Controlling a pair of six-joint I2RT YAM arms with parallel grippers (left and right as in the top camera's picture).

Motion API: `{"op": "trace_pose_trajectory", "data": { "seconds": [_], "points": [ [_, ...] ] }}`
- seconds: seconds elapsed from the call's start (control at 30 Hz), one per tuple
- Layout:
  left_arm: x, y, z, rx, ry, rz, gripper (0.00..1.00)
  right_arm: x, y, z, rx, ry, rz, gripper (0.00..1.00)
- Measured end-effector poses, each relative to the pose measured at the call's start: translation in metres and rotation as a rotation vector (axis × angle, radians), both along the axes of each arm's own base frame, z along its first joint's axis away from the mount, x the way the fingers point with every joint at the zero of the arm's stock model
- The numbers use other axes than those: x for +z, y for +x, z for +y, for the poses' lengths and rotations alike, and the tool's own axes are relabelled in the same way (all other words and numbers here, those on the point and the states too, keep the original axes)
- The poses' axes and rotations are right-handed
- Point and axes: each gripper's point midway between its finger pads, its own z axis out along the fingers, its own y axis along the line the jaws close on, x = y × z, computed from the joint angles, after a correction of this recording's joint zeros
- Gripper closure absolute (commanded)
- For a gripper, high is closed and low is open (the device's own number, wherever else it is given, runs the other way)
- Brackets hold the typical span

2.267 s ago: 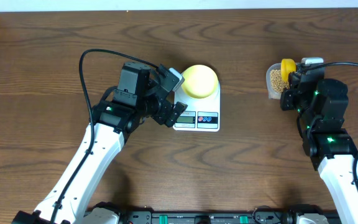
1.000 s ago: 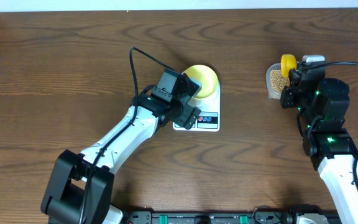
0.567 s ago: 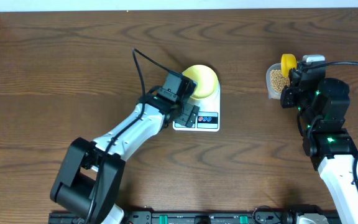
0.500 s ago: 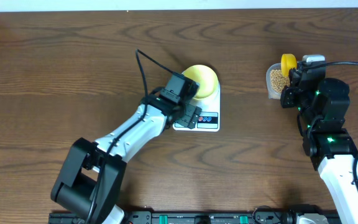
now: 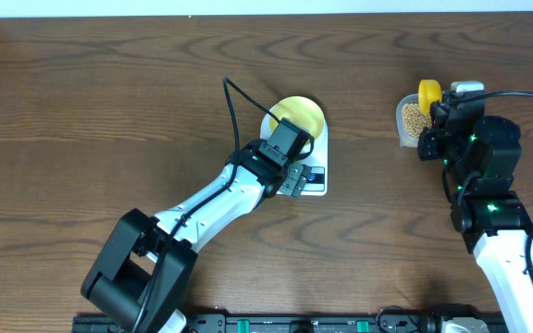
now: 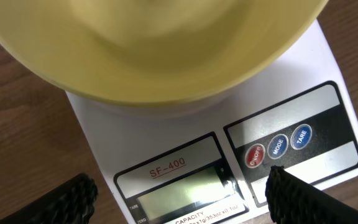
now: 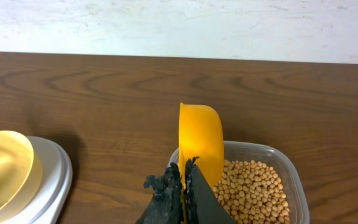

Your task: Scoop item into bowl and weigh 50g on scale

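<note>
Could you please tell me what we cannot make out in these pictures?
- The scale reading: in the left wrist view the display is washed out; overhead, the left gripper covers it.
- The bowl contents: left wrist view is blurred and cut by the top edge.
- The scoop handle: right wrist view, hidden behind the right gripper.
- The tub: right wrist view, cut off by the bottom edge.

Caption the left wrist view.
Open left gripper poised over the scale, by its buttons; pale yellow bowl rests on it.
</note>
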Motion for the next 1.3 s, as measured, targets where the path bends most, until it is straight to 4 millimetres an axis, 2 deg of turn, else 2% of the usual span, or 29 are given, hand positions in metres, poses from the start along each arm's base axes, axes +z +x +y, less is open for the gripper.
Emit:
{"op": "trace_pose_trajectory", "data": {
  "seconds": [0.4, 0.67, 1.3],
  "points": [
    [0.001, 0.003, -0.001, 0.006, -0.005, -0.015, 0.12, 0.000, 0.000, 0.000, 0.000, 0.000, 0.000, 0.99],
    [-0.016, 0.001, 0.002, 0.010, 0.026, 0.015, 0.12, 0.000, 0.000, 0.000, 0.000, 0.000, 0.000, 0.99],
    [-0.017, 0.006, 0.001, 0.015, 0.023, -0.006, 0.12, 0.000, 0.000, 0.000, 0.000, 0.000, 0.000, 0.99]
  ]
}}
